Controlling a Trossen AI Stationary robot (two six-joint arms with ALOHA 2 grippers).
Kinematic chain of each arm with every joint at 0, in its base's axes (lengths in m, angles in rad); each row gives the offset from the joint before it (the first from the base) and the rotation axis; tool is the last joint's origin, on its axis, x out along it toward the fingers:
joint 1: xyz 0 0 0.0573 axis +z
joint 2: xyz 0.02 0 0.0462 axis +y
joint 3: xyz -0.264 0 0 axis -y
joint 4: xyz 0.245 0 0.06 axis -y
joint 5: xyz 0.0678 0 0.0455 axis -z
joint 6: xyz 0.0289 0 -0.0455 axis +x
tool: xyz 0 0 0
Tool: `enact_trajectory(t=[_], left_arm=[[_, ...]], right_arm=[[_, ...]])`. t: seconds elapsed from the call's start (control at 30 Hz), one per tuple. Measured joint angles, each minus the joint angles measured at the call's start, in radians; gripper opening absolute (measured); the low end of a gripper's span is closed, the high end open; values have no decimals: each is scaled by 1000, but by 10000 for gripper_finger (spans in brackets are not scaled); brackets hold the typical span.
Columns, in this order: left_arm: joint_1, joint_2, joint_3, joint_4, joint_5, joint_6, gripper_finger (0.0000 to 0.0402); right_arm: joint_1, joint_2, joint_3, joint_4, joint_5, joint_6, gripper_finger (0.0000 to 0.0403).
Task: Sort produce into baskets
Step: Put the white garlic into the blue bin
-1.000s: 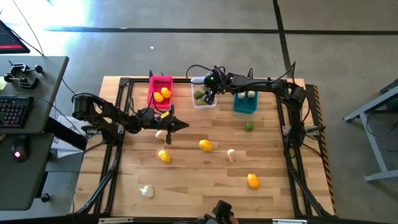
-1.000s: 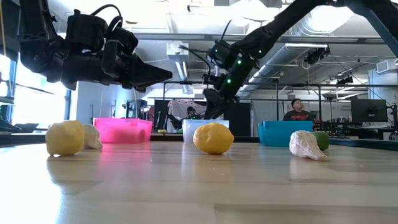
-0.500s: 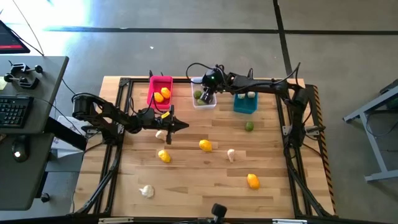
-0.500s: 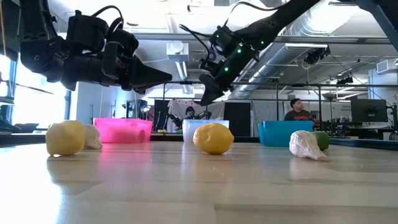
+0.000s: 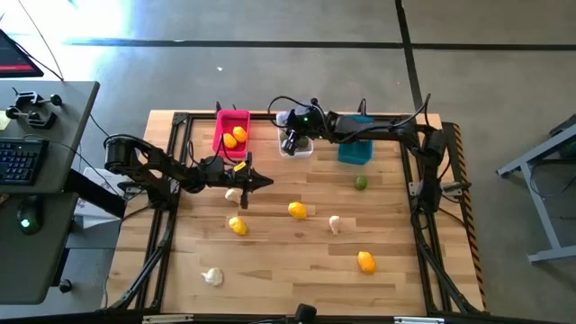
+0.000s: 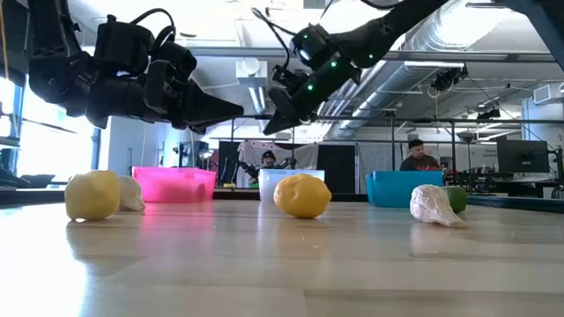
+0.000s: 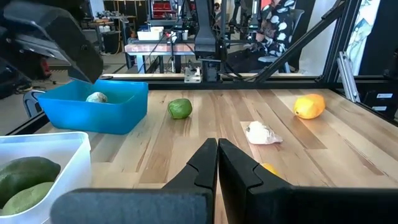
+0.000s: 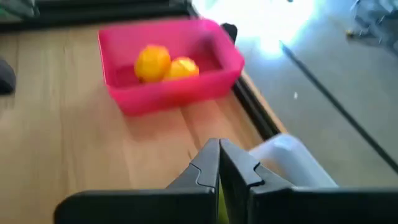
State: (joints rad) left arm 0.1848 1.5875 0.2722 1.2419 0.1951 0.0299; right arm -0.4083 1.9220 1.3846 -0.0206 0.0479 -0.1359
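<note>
Three baskets stand along the far edge: pink [image 5: 231, 132] holding two lemons [image 8: 163, 64], white [image 5: 297, 148] holding limes [image 7: 25, 180], teal [image 5: 355, 148] holding garlic [image 7: 96, 98]. My right gripper [image 5: 290, 140] hangs shut and empty above the white basket's left end, slanting down toward the pink one. My left gripper [image 5: 270, 183] is shut, level and empty over the table's left middle, above a garlic [image 5: 234, 193]. Loose on the table lie a lime [image 5: 360, 183], lemons [image 5: 296, 211] [image 5: 238, 226] [image 5: 366, 262] and garlics [image 5: 334, 223] [image 5: 212, 276].
Dark metal rails [image 5: 180, 171] frame the table on the left, right and far sides. A desk with a keyboard [image 5: 18, 157] stands left of the table. In the low view a person [image 6: 414, 154] sits in the room behind.
My right gripper has risen from the white basket and swung toward the table's left edge, tipping from pointing steeply down to a shallower slant. Its fingers have shut with nothing between them. My left arm has kept still.
</note>
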Motion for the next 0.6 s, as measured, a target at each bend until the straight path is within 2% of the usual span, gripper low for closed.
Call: enact_trajectory(t=[0.2, 0.3, 0.47, 0.6], left_arm=[[0, 0, 0, -5, 0, 0, 0], [0, 0, 0, -7, 0, 0, 0], [0, 0, 0, -18, 0, 6, 0], [0, 0, 0, -18, 0, 0, 0]], right_arm=[[6, 0, -171, 252, 1, 62, 0], [17, -25, -250, 323, 4, 90, 0], [59, -116, -316, 330, 15, 73, 0], [106, -166, -332, 271, -8, 31, 0]])
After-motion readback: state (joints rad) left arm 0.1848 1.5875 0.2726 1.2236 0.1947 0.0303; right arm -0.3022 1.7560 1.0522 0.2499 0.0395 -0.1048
